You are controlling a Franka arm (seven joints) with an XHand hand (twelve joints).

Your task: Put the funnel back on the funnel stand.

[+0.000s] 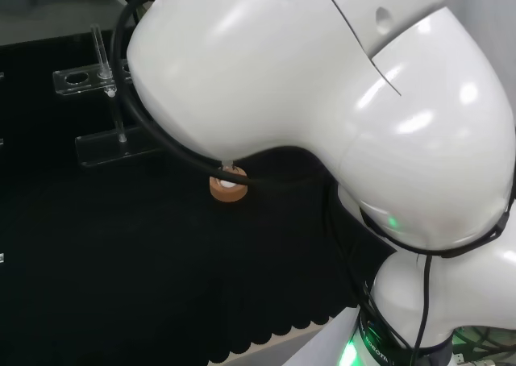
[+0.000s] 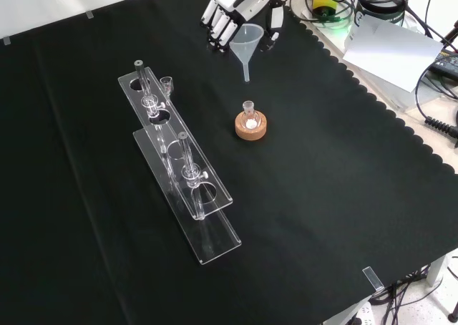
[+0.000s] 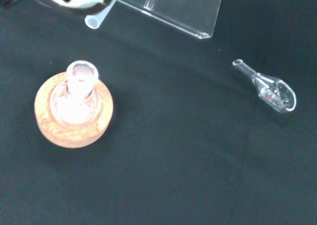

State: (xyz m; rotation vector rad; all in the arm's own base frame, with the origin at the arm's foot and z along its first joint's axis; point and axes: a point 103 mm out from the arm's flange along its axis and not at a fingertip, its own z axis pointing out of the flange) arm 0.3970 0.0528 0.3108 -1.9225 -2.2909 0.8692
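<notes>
At cloth's far edge, front view, my hand (image 2: pixel 236 6) curled round clear funnel (image 2: pixel 247 42), funnel stand (image 2: pixel 182 164) well apart, open flask (image 2: pixel 250 123) on cork ring right of the stand.

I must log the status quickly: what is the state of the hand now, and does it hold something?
Hand: shut on the funnel, which it holds above the cloth, spout down.

black cloth (image 2: pixel 322 196), tan cork ring (image 2: pixel 252 128), clear funnel (image 2: pixel 247 42)
</notes>
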